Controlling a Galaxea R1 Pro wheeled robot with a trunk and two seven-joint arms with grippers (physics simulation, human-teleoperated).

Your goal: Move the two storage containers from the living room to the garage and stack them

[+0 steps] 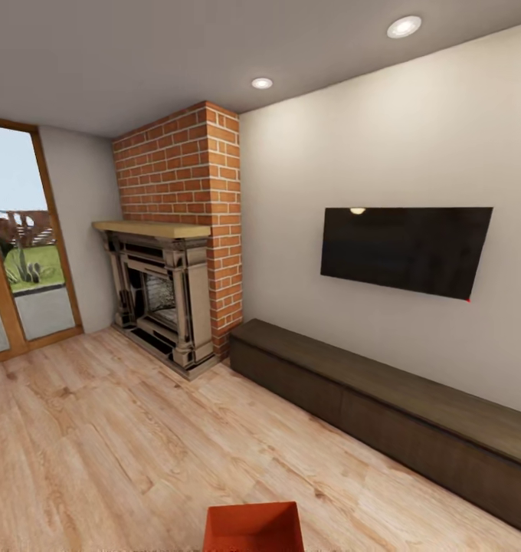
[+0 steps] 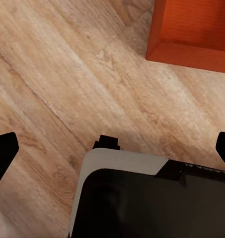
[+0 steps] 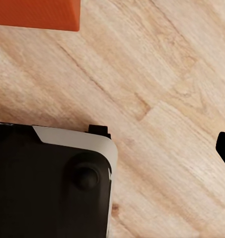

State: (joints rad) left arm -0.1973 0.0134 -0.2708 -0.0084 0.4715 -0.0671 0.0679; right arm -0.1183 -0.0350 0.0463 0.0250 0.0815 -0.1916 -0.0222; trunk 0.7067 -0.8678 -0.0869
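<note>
You're at pickup: one orange bin (image 1: pixel 253 527) sits just ahead on the living room planks (image 1: pixel 99 429); left hand (image 2: pixel 112 148) spread wide, right hand's state I can't tell, so lower and reach.

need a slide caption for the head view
Living room: orange-red storage container on the wood plank floor, facing brick fireplace, wall TV and dark bench.

No words, labels, brand marks, numbers or signs can be read anywhere in these pictures. The black TV (image 1: pixel 406 249) on the wall has a blank, dark screen (just a small reflected ceiling light near its top edge). The orange-red bin (image 1: pixel 253 527) on the wood floor has plain walls with no print. The robot's dark base (image 2: pixel 152 203) carries a faint pale streak near its edge, too blurred to read.
</note>
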